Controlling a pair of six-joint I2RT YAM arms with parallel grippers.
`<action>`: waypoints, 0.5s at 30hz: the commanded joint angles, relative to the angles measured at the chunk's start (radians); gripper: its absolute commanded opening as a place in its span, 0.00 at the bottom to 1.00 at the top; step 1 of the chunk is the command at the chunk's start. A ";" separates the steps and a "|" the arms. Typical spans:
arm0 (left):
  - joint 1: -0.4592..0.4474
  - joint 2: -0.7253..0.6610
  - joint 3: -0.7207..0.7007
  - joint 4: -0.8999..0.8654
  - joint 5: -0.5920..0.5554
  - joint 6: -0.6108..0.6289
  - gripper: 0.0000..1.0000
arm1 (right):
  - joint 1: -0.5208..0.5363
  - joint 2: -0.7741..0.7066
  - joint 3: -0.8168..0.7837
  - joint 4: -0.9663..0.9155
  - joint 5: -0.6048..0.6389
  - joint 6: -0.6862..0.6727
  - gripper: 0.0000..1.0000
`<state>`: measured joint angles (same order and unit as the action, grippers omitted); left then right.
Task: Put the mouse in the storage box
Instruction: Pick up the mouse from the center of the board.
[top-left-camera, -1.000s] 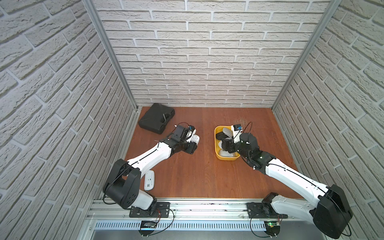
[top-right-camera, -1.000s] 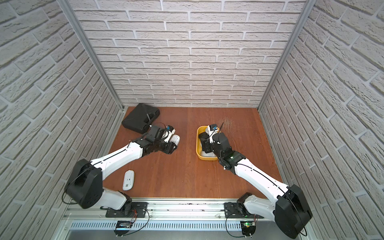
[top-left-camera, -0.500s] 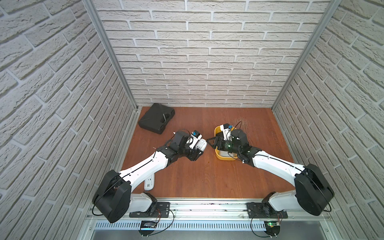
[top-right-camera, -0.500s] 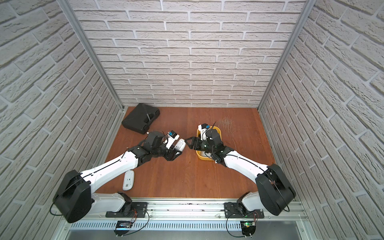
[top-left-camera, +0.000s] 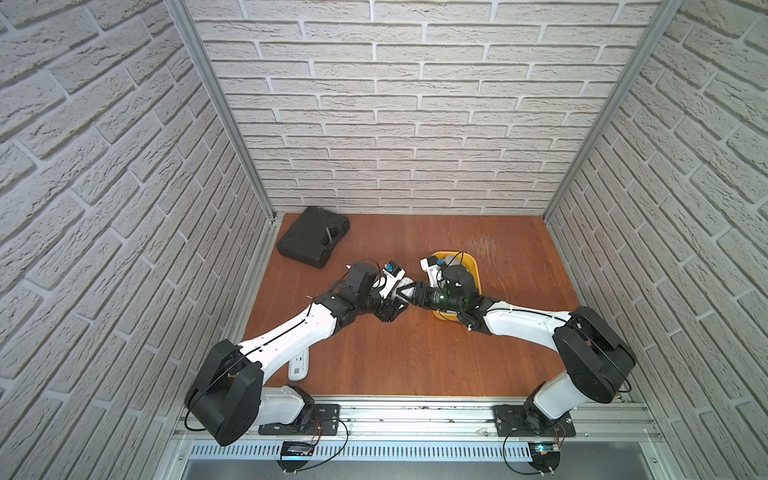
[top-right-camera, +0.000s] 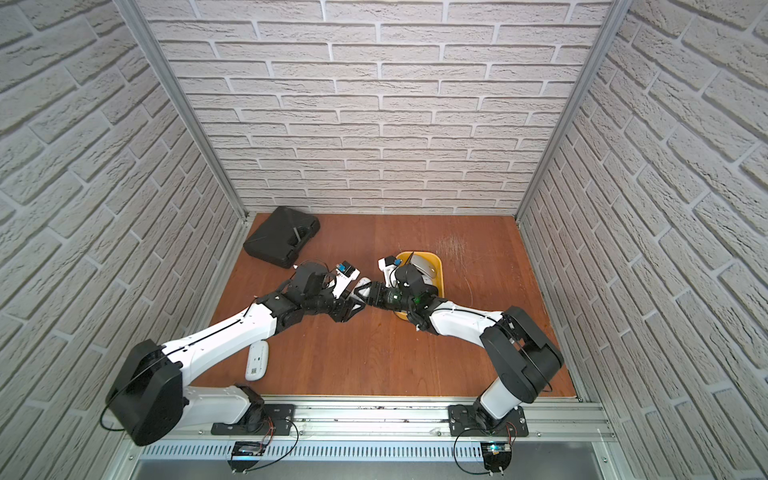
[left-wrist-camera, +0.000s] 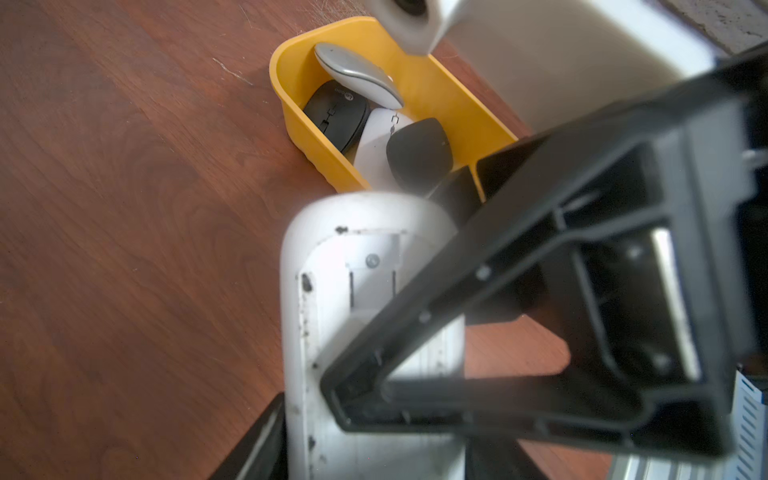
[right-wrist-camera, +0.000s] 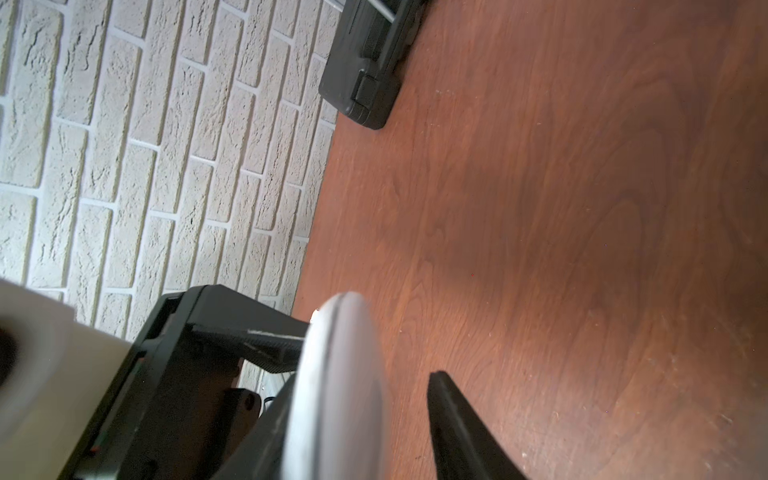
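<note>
Clamping a white mouse (left-wrist-camera: 365, 291) edge-on, the left gripper (top-left-camera: 400, 298) holds it just beside the yellow storage box (left-wrist-camera: 436, 87), where other mice (left-wrist-camera: 338, 114) lie. The right gripper (top-left-camera: 415, 293) meets it with its jaws apart, one finger (right-wrist-camera: 457, 424) clear of the mouse.

1. I count six mice. Four lie in the storage box (left-wrist-camera: 440, 95) at 2 o'clock: a silver mouse (left-wrist-camera: 357, 75), a black mouse (left-wrist-camera: 336, 114), a white mouse (left-wrist-camera: 374, 145) and a dark grey mouse (left-wrist-camera: 417, 156). A lifted white mouse (left-wrist-camera: 365, 291) is at mid-table, and a loose white mouse (top-right-camera: 257, 360) is at 8 o'clock.
2. I count one yellow storage box.
3. I count one black hard case (top-left-camera: 311, 243), at 11 o'clock.
4. I count two robot arms, the left arm (top-left-camera: 291, 336) and the right arm (top-left-camera: 523, 324).
</note>
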<state>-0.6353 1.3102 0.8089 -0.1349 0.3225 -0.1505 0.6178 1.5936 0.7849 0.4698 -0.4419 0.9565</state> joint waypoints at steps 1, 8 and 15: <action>-0.004 -0.007 -0.014 0.064 0.019 0.008 0.53 | 0.011 0.010 0.014 0.066 -0.006 0.008 0.32; -0.004 -0.027 -0.033 0.071 -0.058 -0.013 0.88 | 0.010 0.006 0.035 0.014 0.024 -0.041 0.07; -0.004 -0.087 -0.063 0.057 -0.106 -0.036 0.98 | -0.018 -0.040 0.101 -0.157 0.102 -0.185 0.05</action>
<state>-0.6357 1.2648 0.7677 -0.1066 0.2466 -0.1722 0.6140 1.6051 0.8471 0.3492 -0.3809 0.8555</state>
